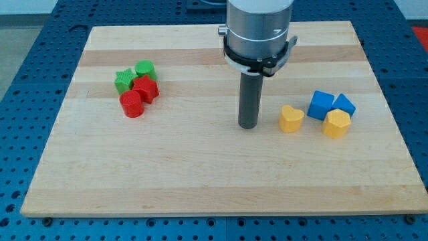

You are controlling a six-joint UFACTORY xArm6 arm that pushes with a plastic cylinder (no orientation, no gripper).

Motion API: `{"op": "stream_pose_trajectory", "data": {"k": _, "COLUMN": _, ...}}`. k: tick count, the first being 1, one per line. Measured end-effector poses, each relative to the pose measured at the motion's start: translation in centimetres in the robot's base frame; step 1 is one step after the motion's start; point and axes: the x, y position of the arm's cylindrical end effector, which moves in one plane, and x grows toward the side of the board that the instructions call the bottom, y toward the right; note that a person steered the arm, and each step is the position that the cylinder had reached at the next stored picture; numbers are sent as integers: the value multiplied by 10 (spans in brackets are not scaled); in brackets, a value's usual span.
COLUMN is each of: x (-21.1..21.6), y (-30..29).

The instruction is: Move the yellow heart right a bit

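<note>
The yellow heart [291, 118] lies on the wooden board [200, 174] at the view's right of centre. My tip [249, 126] stands on the board just to the heart's left, with a small gap between them. Right of the heart sit a blue cube-like block [321, 104], a second blue block [345, 104] and a yellow hexagon block [336, 124], close together. The heart is close to the first blue block and the yellow hexagon.
At the view's left is a tight cluster: a green star [123, 82], a green round block [144, 69], a red block [145, 88] and a red cylinder [132, 104]. The arm's grey body [259, 30] hangs over the board's top middle.
</note>
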Motion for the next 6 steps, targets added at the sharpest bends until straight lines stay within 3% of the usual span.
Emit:
{"op": "stream_pose_trajectory", "data": {"k": 4, "x": -5, "y": 82}}
{"op": "stream_pose_trajectory", "data": {"k": 6, "x": -5, "y": 87}}
